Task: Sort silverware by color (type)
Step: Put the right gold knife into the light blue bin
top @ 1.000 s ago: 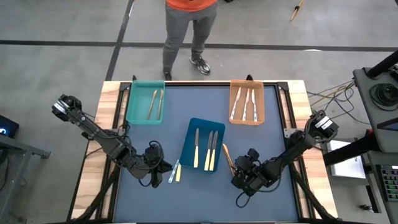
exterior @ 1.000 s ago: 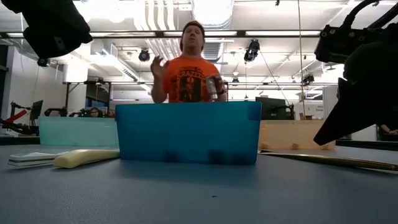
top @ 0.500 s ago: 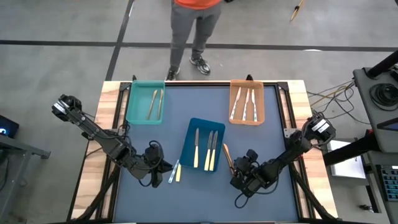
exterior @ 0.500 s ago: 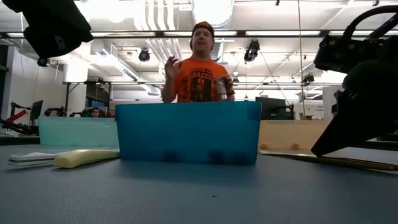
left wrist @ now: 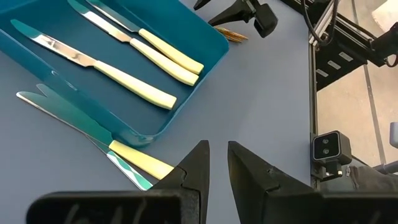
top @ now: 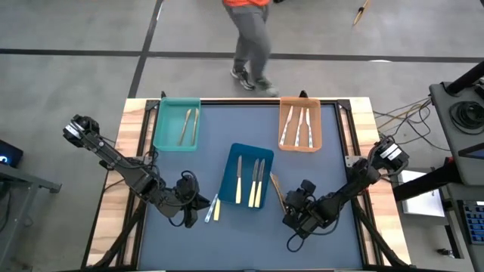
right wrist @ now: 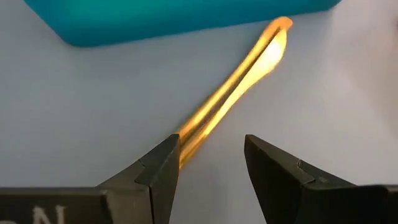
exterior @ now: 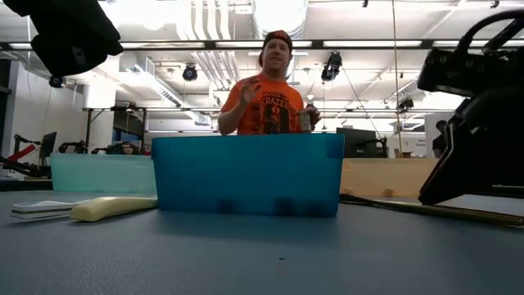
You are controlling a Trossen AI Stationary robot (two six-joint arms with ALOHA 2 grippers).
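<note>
So your right gripper [right wrist: 208, 165] is partly open, down at the mat with the gold-handled utensil [right wrist: 239, 81] lying between its fingers [right wrist: 158, 168], nothing clamped yet. You only get that from the right wrist view; from above the right gripper [top: 290, 205] just sits by the gold-handled utensil [top: 277, 189], right of the blue tray [top: 231, 185]. Your left gripper [left wrist: 216, 163] is nearly pinched together and holds nothing, parked near two loose pieces: a cream-handled knife [left wrist: 134, 158] and a pale-blue-handled one [left wrist: 127, 171], both just outside the tray. Three cream ones [top: 250, 183] lie inside it. The teal tray [top: 162, 121] and orange tray [top: 286, 113] hold other pieces. The low view adds a person [exterior: 274, 94] behind the table.
</note>
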